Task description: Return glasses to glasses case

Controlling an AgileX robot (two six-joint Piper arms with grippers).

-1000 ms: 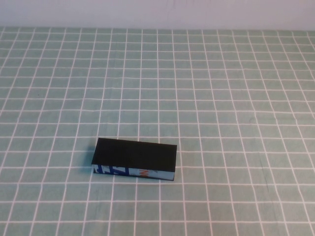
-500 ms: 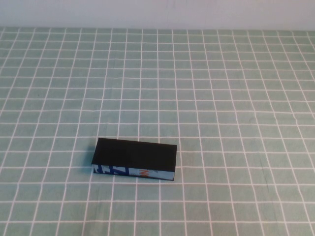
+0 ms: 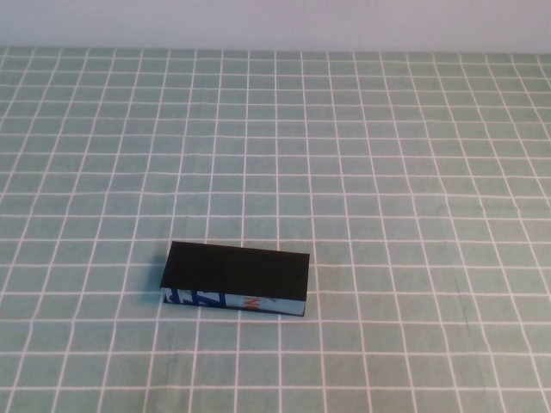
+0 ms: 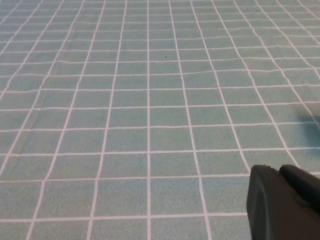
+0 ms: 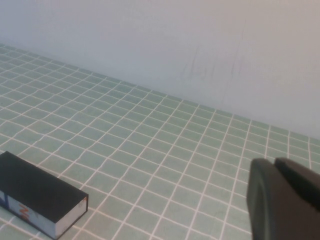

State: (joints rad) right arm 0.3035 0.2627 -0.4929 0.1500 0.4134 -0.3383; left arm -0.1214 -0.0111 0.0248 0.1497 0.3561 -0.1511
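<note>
Nothing has moved since the earlier high frames: the case (image 3: 235, 280) lies exactly where it did, lid flat and closed, and neither arm has entered that view. Working from near to far, the closest thing I see in each wrist view is a dark piece of that arm's own gripper. The left gripper (image 4: 285, 202) shows only as a black lump at the frame edge, hanging above bare checked cloth (image 4: 150, 100) with nothing beneath or ahead of it; I cannot tell how its jaws stand. The right gripper (image 5: 282, 200) is likewise a partial dark shape, so I cannot tell its jaw opening either, and I see nothing held in it. Out ahead of the right jaws and off to one side, well apart from them, sits the case (image 5: 37, 200), its blue-and-white edge with the orange mark showing. Beyond that the cloth runs to a plain wall (image 5: 175, 50). I see the glasses nowhere on the table or in either gripper. With the case shut and both arms drawn back, I judge the glasses are most likely inside and the task finished, though I cannot confirm what the case holds.
</note>
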